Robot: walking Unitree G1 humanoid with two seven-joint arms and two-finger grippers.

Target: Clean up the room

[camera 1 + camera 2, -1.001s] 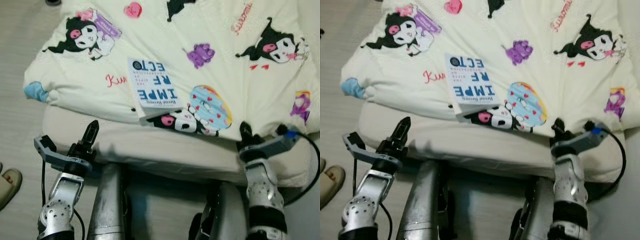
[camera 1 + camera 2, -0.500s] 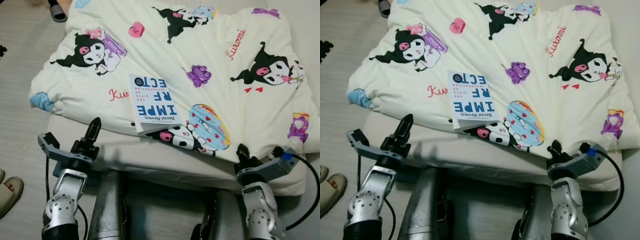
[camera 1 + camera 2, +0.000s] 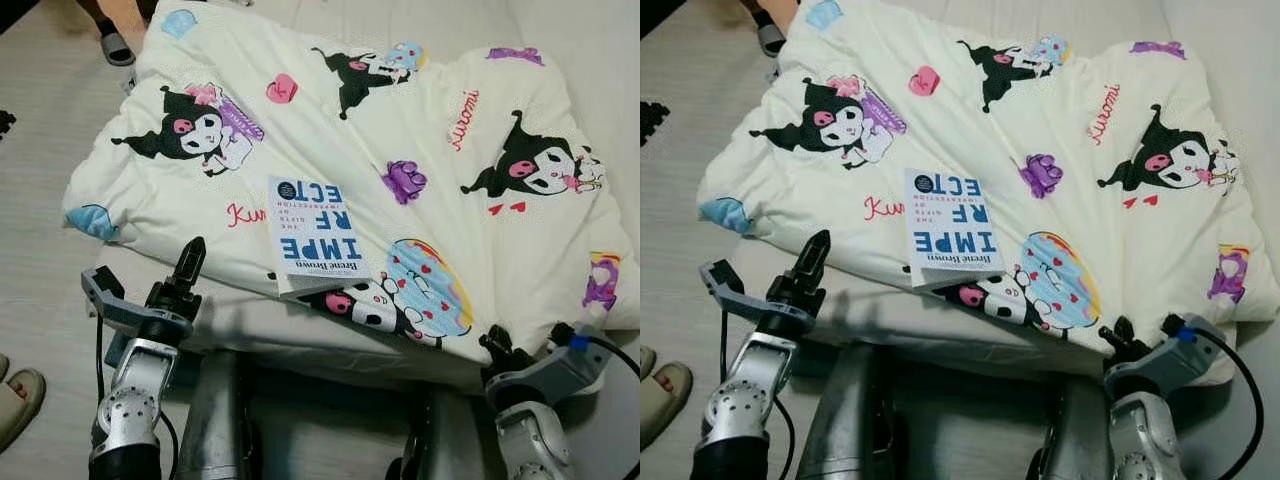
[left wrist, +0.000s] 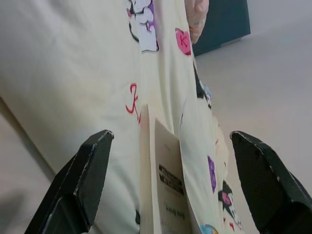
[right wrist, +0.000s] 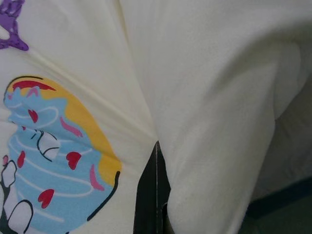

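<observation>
A white book (image 3: 315,235) with dark blue lettering lies flat on a cream blanket (image 3: 420,120) printed with cartoon figures, close to the blanket's near edge. My left gripper (image 3: 190,262) is open, held near the mattress edge just left of and below the book. In the left wrist view its fingers (image 4: 90,170) stand wide apart, with the book's edge (image 4: 163,185) ahead between them. My right gripper (image 3: 495,343) is shut and touches the blanket's near right edge. In the right wrist view its fingers (image 5: 155,195) make one closed black wedge against the cloth.
The blanket covers a low mattress (image 3: 250,325) on a pale floor (image 3: 40,150). A person's sandalled foot (image 3: 118,47) stands at the far left corner. Another foot in a beige slipper (image 3: 18,395) is at the near left. My legs are under the mattress edge.
The whole view has shifted and now takes in more of the blanket's far side. The book has not moved on the blanket. Only the right gripper sits lower in the picture, both grippers' states unchanged.
</observation>
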